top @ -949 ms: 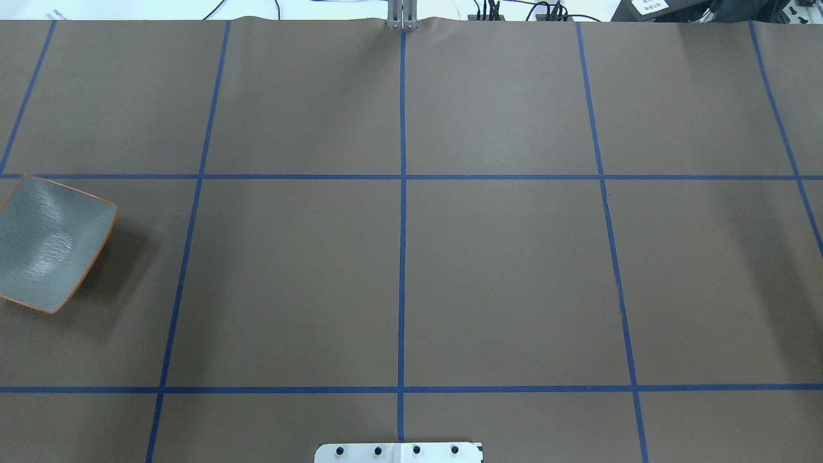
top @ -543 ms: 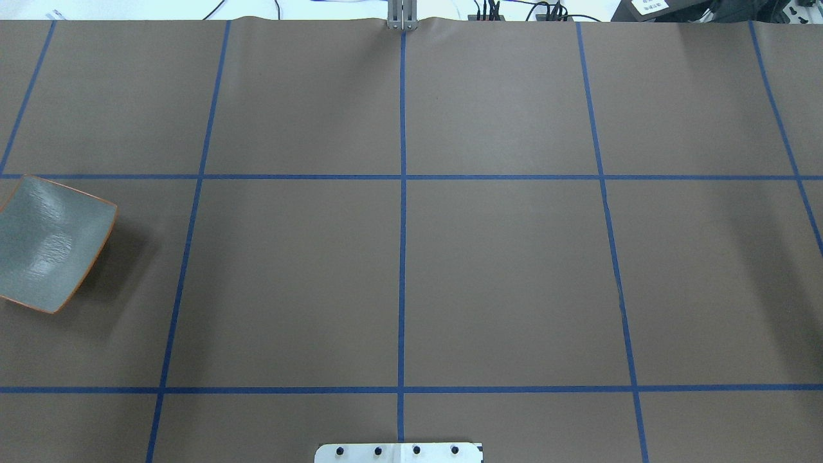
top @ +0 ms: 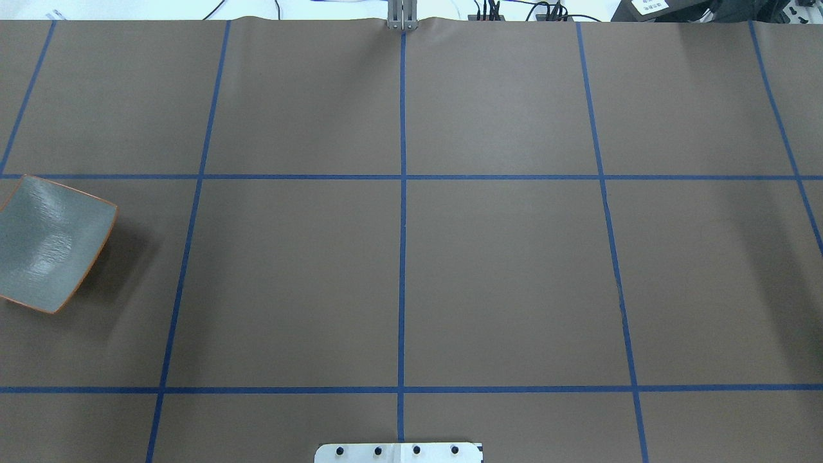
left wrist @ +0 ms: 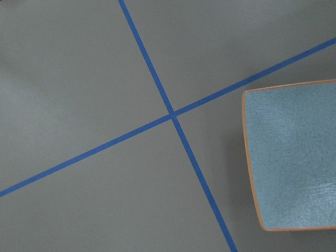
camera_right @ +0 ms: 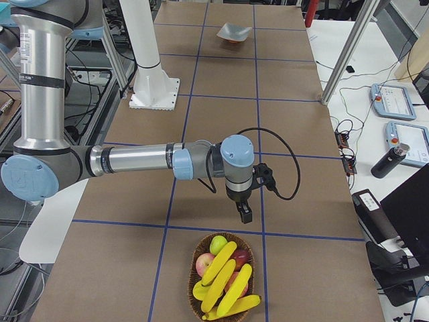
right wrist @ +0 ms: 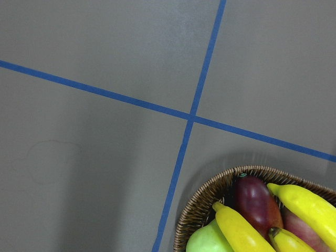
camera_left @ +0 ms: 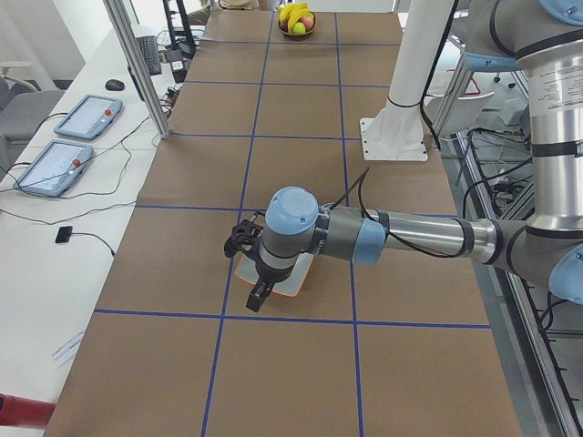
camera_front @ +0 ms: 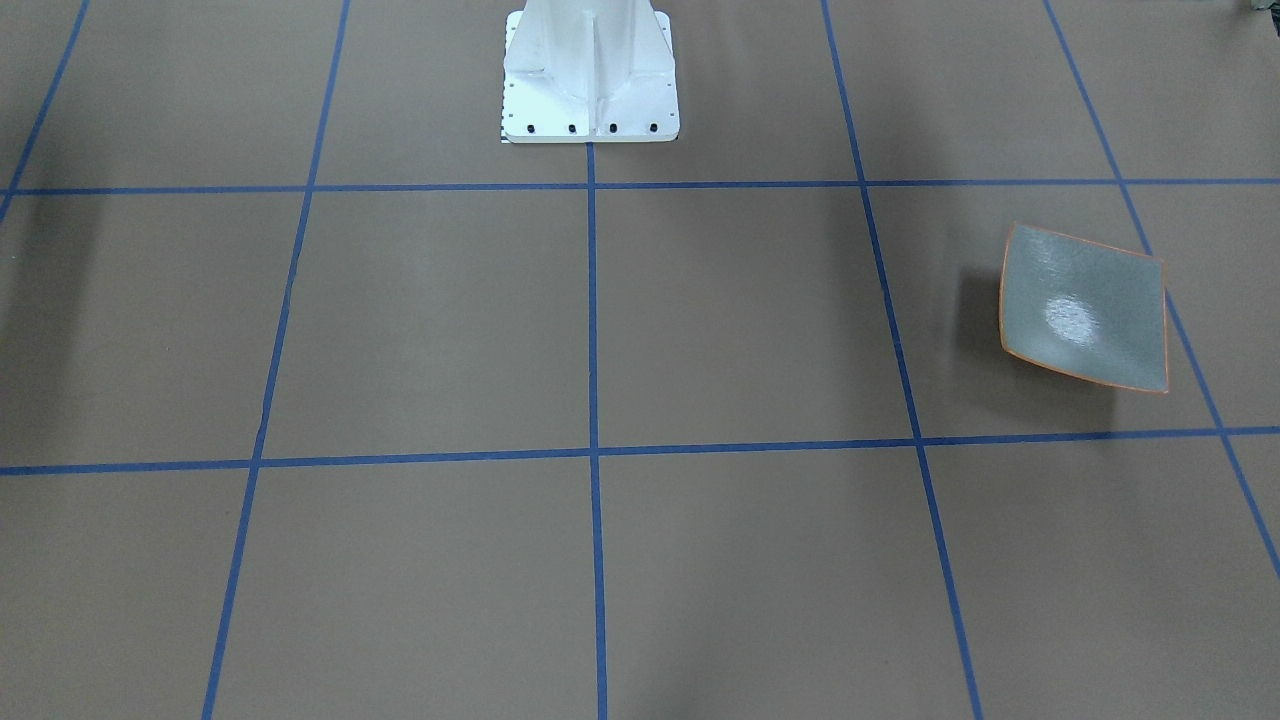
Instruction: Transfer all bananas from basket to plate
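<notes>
Several yellow bananas lie in a wicker basket with other fruit at the table's end on my right. Three of the bananas show in the right wrist view over the basket's rim. The grey plate with the orange rim sits empty at the table's left; it also shows in the front view and in the left wrist view. My left gripper hangs high above the table near the plate. My right gripper hangs above the table just short of the basket. I cannot tell whether either is open or shut.
A green apple, a purple fruit and red fruit share the basket. The white robot pedestal stands at the table's near middle edge. Aluminium posts and tablets line the far side.
</notes>
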`<action>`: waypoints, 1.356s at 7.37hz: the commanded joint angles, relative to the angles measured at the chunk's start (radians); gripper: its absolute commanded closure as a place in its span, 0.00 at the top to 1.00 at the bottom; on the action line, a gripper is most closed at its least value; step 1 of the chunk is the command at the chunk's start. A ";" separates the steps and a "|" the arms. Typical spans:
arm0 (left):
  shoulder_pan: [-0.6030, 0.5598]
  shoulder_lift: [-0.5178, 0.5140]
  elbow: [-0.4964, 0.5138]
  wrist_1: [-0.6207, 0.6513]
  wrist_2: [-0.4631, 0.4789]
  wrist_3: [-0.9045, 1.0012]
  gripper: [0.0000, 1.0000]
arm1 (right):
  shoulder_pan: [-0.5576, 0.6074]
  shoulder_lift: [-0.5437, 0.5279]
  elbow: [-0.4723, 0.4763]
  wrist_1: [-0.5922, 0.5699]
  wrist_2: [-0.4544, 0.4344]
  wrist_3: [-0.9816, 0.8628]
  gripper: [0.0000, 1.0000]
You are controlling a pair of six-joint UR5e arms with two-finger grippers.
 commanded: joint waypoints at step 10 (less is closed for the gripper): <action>-0.001 0.003 0.023 -0.004 -0.001 0.002 1.00 | -0.049 0.045 -0.402 0.179 0.015 -0.496 0.92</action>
